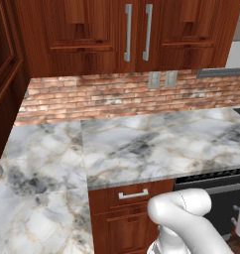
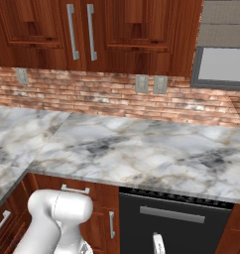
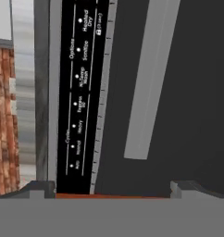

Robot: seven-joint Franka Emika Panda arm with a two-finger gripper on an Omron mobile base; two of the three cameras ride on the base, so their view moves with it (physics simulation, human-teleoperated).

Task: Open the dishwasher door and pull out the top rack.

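One flat black dishwasher door (image 2: 176, 228) sits shut under the grey-veined marble counter (image 2: 142, 149), lower right of the right base view. You should expect a stiff, hinged panel; take its long grey bar handle (image 3: 148, 88). Your gripper (image 3: 111, 187), fingers spread wide and empty, faces it near the reddish-brown wooden drawer front (image 1: 132, 194).

A home kitchen. A marble worktop (image 1: 156, 144) turns a corner below a brick backsplash (image 1: 107, 96) with wall sockets (image 2: 151, 84). Reddish wooden wall cabinets (image 1: 92, 34) with bar handles hang above; matching drawers (image 1: 134, 194) sit beneath, beside a built-in black dishwasher door (image 2: 191, 233) with its printed cycle strip (image 3: 81, 92).
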